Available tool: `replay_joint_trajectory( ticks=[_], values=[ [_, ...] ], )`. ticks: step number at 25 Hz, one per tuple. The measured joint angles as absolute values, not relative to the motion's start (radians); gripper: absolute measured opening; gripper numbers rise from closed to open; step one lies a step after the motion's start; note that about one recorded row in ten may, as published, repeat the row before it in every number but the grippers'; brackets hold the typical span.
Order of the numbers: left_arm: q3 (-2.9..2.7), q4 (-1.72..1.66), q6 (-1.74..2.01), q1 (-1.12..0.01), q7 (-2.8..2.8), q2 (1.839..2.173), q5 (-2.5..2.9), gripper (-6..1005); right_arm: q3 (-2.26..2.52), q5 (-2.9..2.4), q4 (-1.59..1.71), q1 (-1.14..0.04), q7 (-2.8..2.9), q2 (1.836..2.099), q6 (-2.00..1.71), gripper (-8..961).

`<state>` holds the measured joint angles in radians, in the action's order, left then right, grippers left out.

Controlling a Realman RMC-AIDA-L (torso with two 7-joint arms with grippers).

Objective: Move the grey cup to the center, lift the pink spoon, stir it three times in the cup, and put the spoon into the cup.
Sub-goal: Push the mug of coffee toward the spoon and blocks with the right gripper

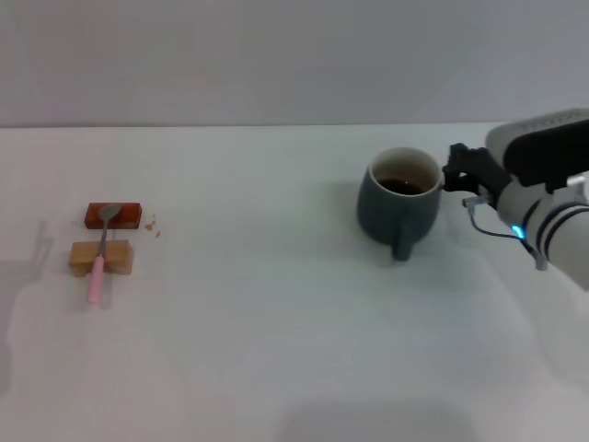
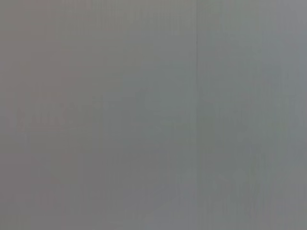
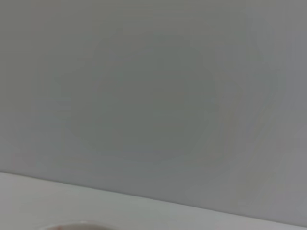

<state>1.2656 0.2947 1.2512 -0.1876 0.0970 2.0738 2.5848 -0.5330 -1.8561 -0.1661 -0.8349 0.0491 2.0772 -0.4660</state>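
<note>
The grey cup (image 1: 400, 204) stands upright on the white table (image 1: 276, 331), right of the middle, with dark liquid inside and its handle turned toward me. My right gripper (image 1: 457, 172) is at the cup's right rim, at about rim height. The pink spoon (image 1: 99, 253) lies at the far left, resting across a tan wooden block (image 1: 118, 259) and a red-brown block (image 1: 126, 215), with its metal bowl on the red-brown one. My left gripper is out of view; its wrist view shows only a plain grey surface.
A few small red crumbs (image 1: 155, 226) lie just right of the blocks. The table's far edge meets a plain wall (image 1: 294, 55). The right wrist view shows that wall and a strip of table (image 3: 29, 196).
</note>
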Motion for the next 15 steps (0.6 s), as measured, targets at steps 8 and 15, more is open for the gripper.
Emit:
replay_joint_trajectory(
  ticks=[8, 15],
  values=[
    [1.264, 0.295, 1.252, -0.183, 0.099, 2.074, 2.585, 837, -0.507, -1.856, -0.199, -0.854, 0.049, 2.079, -0.439, 0],
    [1.264, 0.296, 1.255, -0.184, 0.099, 2.074, 2.585, 837, -0.454, -1.856, -0.238, -0.865, 0.049, 2.083, -0.424, -2]
  ],
)
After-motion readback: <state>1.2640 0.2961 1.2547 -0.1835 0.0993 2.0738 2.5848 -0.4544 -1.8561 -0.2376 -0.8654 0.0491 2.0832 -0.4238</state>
